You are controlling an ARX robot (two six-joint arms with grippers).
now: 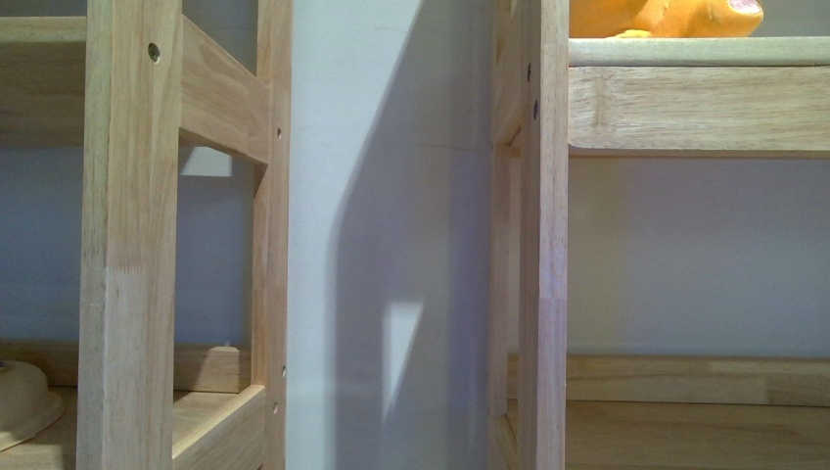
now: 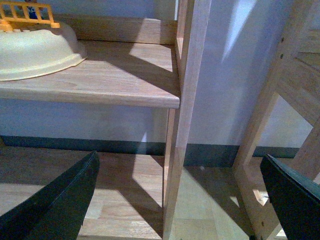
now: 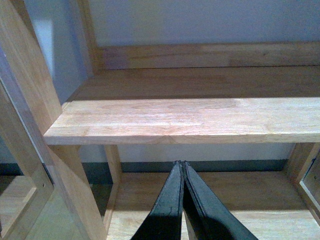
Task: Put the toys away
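Standing between two pale wooden shelving units: the left unit [image 1: 132, 235] and the right unit [image 1: 533, 245], with a strip of grey-white wall [image 1: 391, 196] between them carrying a slanted shadow. Both frames are light jointed timber, square-edged, grain showing, with small screw holes in the uprights. Right unit's upper shelf [image 1: 700, 51] has a rounded front lip; on it, at the very top edge of the front view, sits the plush toy [image 1: 666, 17], orange-yellow and soft-looking with a hint of pink at one end, only its lower part visible. It rests on the shelf untouched by either arm, so my guess is that it has been put away there, though I cannot confirm it. Lower down in the left unit, a cream bowl [image 2: 35, 47], smooth and shallow, lies on a shelf board [image 2: 100, 82] with a small yellow fence-like piece [image 2: 27, 15] above its rim. Right claw [image 3: 182, 205]: dark tapered fingers pressed flat together, clenched on nothing, pointing toward a bare lower shelf [image 3: 190, 120]. Left claw [image 2: 180, 200]: dark fingers spread wide apart, released, nothing between them, aimed at the gap by the left unit's post. Neither arm appears in the front view, suggesting both hang low and clear of the shelves.
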